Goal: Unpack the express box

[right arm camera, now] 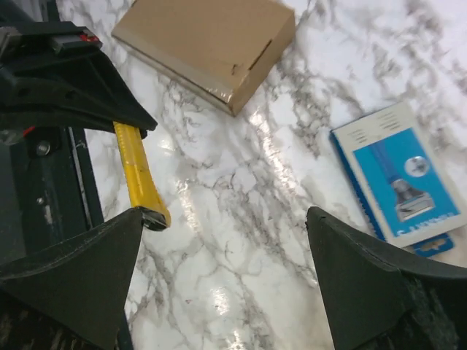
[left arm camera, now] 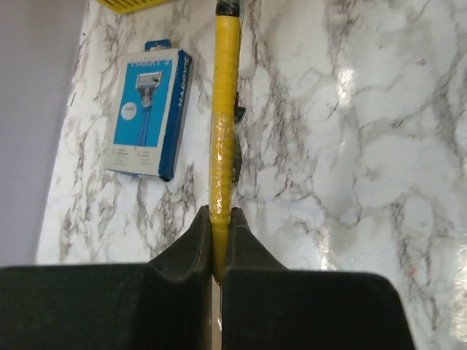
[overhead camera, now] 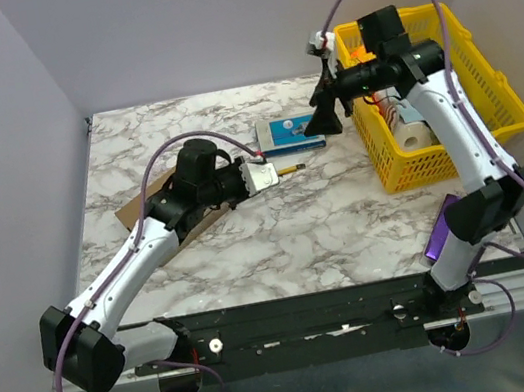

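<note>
The express box (overhead camera: 138, 206) is a flat brown cardboard mailer lying at the left of the marble table, partly under my left arm. In the right wrist view the express box (right arm camera: 211, 40) has its lid down. My left gripper (overhead camera: 265, 176) is shut on one end of a slim yellow pen-like tool (overhead camera: 290, 168). The tool (left arm camera: 224, 109) sticks out forward from between the left gripper (left arm camera: 219, 219) fingers. My right gripper (overhead camera: 324, 116) hangs open above the table near the basket; nothing lies between the right gripper (right arm camera: 224, 215) fingers, and the tool's black tip (right arm camera: 149, 216) is beside its left finger.
A small blue box with a razor picture (overhead camera: 287, 134) (left arm camera: 148, 113) (right arm camera: 401, 171) lies mid-table, beyond the tool. A yellow plastic basket (overhead camera: 481, 56) stands at the back right with a white roll (overhead camera: 416, 135) and other items inside. Grey walls close in the left and the back.
</note>
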Tool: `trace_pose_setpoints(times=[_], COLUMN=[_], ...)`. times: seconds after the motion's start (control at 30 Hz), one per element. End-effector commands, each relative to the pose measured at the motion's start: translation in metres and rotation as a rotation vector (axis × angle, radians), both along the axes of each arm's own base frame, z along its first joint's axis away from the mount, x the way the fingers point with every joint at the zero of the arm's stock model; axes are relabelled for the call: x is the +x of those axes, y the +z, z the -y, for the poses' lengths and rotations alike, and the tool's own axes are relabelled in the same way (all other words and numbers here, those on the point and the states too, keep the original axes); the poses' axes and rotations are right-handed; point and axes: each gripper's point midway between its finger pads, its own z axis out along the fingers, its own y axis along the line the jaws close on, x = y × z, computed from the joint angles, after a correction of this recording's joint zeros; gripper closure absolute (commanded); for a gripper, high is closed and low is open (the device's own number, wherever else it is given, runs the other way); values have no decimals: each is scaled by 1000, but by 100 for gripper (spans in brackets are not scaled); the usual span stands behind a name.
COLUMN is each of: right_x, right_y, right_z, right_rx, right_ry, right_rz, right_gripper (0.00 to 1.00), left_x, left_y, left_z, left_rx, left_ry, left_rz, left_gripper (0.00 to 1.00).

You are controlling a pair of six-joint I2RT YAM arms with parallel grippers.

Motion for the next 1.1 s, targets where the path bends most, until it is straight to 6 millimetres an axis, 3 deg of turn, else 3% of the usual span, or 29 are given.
trace_pose_setpoints(times=[0.0,0.03,0.1,0.13,0.17,0.23,0.53,0.77,0.8,0.87,0.9,0.93,1.07], right_x=[-31,-45,-45,-54,-50,-54,-65,-71,-72,-73,-73,-73,-73], right_y=[32,32,37,51,36,33,29,27,26,24,22,22,17], right_z=[-13,-9,-12,-8,-10,-12,-32,-42,-43,-42,-41,-40,-34], right_rx=[155,169,205,226,233,217,250,263,264,255,245,237,170], right_ry=[150,170,171,157,151,157,226,260,268,275,274,274,294], right_rz=[98,113,205,271,287,330,235,171,162,156,156,166,229], right_gripper=[0,0,0,0,0,0,18,53,68,84,100,100,100], left_x=[-29,-25,-27,-25,-25,-26,-24,-22,-20,-21,-20,-20,-17], left_y=[21,32,37,42,46,55,70,71,73,72,71,70,64], left_z=[15,14,19,18,19,23,32,34,34,34,34,34,33], left_rx=[-157,-198,-241,-271,-292,-329,-398,-425,-435,-439,-439,-438,-410], left_ry=[-89,-66,-109,-98,-111,-151,-160,-152,-152,-151,-149,-145,-143], left_rz=[-258,-301,-372,-400,-397,-379,-423,-427,-415,-418,-419,-419,-402], left_gripper=[100,100,100,100,100,100,100,100,100,100,100,100,71])
